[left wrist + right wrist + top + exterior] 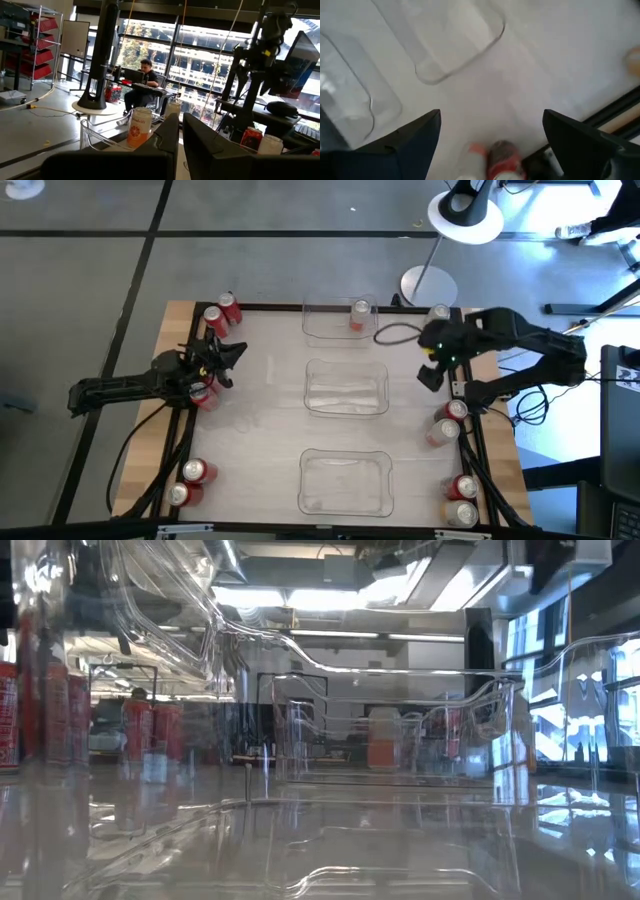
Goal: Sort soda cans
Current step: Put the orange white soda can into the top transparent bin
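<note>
High view: pale table top with wood edges and a black frame, on a grey floor with dark seams; a white round lamp base and a second round stand foot sit beyond the far edge. Three clear trays run down the middle: far tray holds one orange can, middle tray and near tray hold no cans. Soda cans sit in clusters at the edges: two red at far left, two at near left, two at mid right, two at near right, one silver-topped at far right. Left gripper is over the left edge, fingers shut, a red can just beside the arm. Right gripper hovers at the right side above the table, fingers spread wide, holding nothing. Low view: mostly glare through clear tray walls; red cans at left, orange can mid-distance, ceiling strip lights behind. Left wrist view: fingers together; room with big windows, red shelving, a seated person at a desk, orange can close ahead. Right wrist view: fingers well apart over white table, tray corners, a red can below between them.
</note>
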`<state>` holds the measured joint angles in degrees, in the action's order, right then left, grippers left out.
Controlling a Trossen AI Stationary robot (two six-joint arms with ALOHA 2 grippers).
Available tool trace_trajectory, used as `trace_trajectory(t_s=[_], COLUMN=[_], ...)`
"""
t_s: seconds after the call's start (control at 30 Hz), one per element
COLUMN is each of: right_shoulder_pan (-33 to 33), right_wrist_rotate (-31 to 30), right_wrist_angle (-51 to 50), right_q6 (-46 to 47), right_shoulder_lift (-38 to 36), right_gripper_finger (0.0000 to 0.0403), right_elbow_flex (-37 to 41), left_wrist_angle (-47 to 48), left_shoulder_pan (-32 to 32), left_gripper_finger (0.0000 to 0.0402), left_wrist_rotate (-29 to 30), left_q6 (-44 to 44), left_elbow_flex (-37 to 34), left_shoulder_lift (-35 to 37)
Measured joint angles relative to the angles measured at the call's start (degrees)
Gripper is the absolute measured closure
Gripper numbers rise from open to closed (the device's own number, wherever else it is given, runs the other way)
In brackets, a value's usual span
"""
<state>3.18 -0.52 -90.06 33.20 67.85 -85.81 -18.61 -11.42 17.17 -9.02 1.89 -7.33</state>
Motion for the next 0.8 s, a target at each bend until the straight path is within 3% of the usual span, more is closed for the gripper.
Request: trace_trajectory(t_s=[0.47,0.8], right_shoulder_pan=[-15.7,-26.4], right_wrist_rotate=[6.2,8.9], right_wrist_angle=[0.1,0.2], right_q6=[24.6,44.4], right_shoulder_lift=[-0.8,-0.8], right_gripper_finger=[0.0056,0.0056], right_elbow_flex=[17.5,22.2], left_wrist_angle=[0.0,0.0], left_shoulder_pan=[0.0,0.0], left_gripper_finger=[0.0384,0.0384], left_wrist_rotate=[0.0,0.0], left_q6=[0.0,0.1], left_elbow_flex=[0.0,0.0], left_shoulder_lift=[0.0,0.0])
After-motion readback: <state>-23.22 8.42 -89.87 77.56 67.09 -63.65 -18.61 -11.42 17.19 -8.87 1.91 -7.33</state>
